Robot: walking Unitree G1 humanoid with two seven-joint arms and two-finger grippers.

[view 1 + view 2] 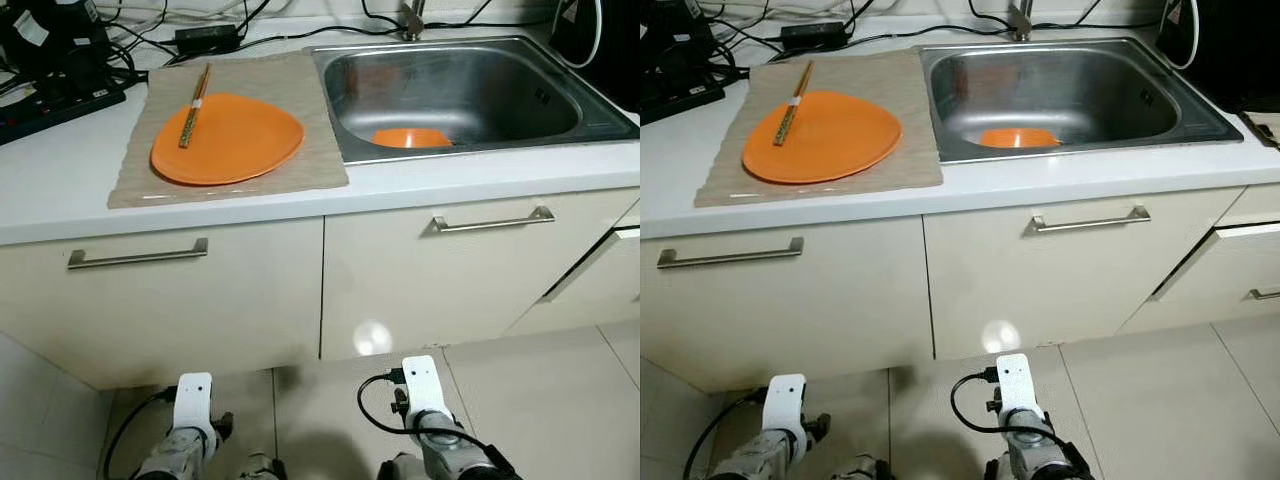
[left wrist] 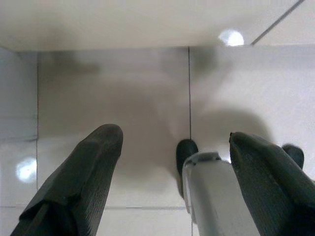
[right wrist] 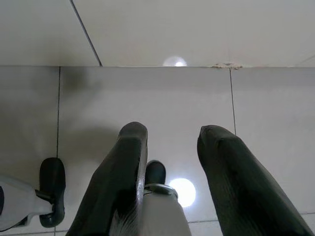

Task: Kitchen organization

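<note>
I stood facing the white counter (image 1: 60, 185), and I place everything by its steel sink (image 1: 560, 125). Inside the sink, against its near wall, lay a small orange dish (image 1: 412, 138). Just to the left of the sink a beige mat (image 1: 280, 90) was spread on the counter, and on it sat a large orange plate (image 1: 235, 145). A pair of chopsticks (image 1: 194, 105) rested across the plate's far left edge, their tips running off onto the mat. Behind the mat, further left of the sink, a tangle of black cables and a power strip (image 1: 55, 105) lay along the wall. Below the sink were cream cabinet doors (image 1: 420, 290) with metal bar handles.

Both my arms hung low in front of those doors, over the tiled floor (image 2: 123, 88). My left gripper (image 2: 174, 142) had its fingers spread wide, holding nothing. My right gripper (image 3: 172, 135) was likewise parted and empty, pointing down at the floor.
</note>
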